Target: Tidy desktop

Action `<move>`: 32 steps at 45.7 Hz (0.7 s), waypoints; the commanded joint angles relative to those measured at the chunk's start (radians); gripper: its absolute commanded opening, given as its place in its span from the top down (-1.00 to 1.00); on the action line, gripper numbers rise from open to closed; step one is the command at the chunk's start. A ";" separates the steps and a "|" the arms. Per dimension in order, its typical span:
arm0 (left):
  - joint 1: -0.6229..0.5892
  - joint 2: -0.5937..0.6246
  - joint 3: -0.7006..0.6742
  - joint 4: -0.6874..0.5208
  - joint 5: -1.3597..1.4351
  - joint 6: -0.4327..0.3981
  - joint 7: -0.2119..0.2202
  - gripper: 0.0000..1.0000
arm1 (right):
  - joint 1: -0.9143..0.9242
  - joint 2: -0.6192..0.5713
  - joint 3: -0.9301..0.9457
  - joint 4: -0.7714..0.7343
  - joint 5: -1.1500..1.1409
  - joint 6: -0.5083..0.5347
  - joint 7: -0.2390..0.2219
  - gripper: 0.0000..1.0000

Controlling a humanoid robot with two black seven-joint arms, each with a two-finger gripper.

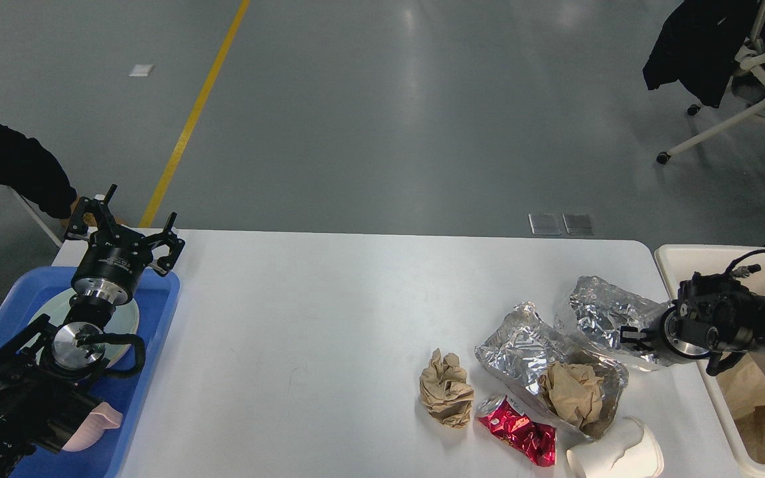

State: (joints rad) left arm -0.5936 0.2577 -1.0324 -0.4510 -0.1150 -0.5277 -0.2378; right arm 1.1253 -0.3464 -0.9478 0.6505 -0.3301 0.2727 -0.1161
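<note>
**Carrying the foil bag to the bin without dragging its neighbours**

The right end effector is closed on the near edge of a crumpled silver foil bag at the right side of the desk. How far the bag is lifted, if at all, is hard to tell. The cream bin stands just beside the desk's right edge, so the sound move, I judge, is to raise the bag clear first, then swing it right over the rim before letting go. A second foil bag lies touching or nearly touching it, with a brown paper wad on top; a low drag could pull these along. The left end effector hangs open and empty over the blue tray.
</note>
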 commanded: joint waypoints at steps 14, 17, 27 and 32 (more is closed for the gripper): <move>0.000 0.000 0.000 0.000 0.000 0.000 0.000 -0.93 | 0.261 -0.086 -0.061 0.156 0.002 0.074 0.000 -1.00; 0.000 0.000 0.000 0.000 0.000 0.000 0.000 -0.93 | 0.430 -0.111 -0.136 0.233 0.002 0.190 0.000 -1.00; 0.000 0.000 0.000 0.000 0.000 0.000 0.000 -0.93 | 0.819 -0.056 -0.250 0.268 -0.003 0.603 0.001 -1.00; 0.000 0.000 0.000 0.000 0.000 0.000 0.000 -0.93 | 0.959 0.006 -0.249 0.271 -0.004 0.687 0.001 -1.00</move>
State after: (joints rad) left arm -0.5936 0.2576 -1.0324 -0.4510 -0.1152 -0.5277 -0.2378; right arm 1.9428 -0.4005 -1.1940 0.9184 -0.3323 0.8709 -0.1152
